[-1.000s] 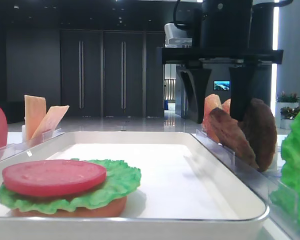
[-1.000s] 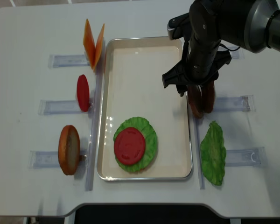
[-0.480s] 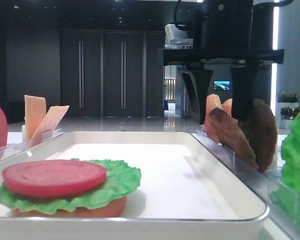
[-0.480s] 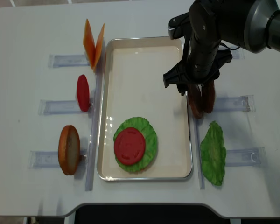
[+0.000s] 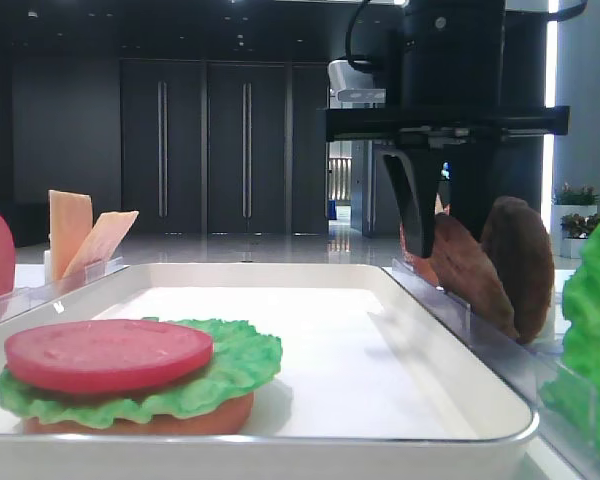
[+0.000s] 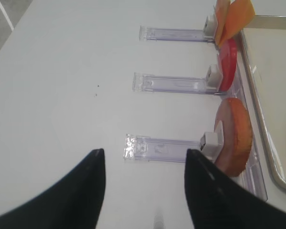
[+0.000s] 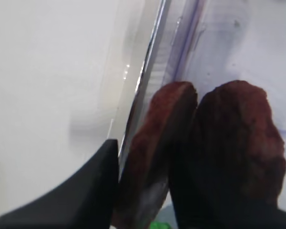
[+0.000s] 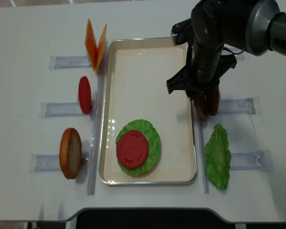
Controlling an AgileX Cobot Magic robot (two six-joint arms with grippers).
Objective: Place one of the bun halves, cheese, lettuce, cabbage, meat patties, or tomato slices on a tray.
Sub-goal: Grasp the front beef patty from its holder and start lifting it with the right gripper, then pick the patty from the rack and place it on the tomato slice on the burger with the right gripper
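Two dark brown meat patties stand on edge in a clear rack just right of the white tray point(image 8: 143, 76). My right gripper point(image 8: 200, 97) reaches down over them, shut on the nearer meat patty point(image 5: 460, 275); one finger point(image 7: 86, 195) presses its tray-side face and the other sits between it and the second patty point(image 7: 238, 133). On the tray lies a stack of a bun base point(image 5: 180, 420), lettuce point(image 8: 155, 138) and a tomato slice point(image 8: 132, 149). Left of the tray, my left gripper point(image 6: 144, 151) hovers open over bare table, holding nothing.
Left of the tray, clear racks hold cheese slices point(image 8: 95, 43), a tomato slice point(image 8: 85, 94) and a bun half point(image 8: 70, 152). A lettuce leaf point(image 8: 218, 155) stands in a rack right of the tray, below the patties. The tray's raised rim point(image 5: 450, 320) runs beside the patty rack.
The right gripper's jaws have narrowed from about half open onto the nearer patty. The left gripper and everything else stay as they were.
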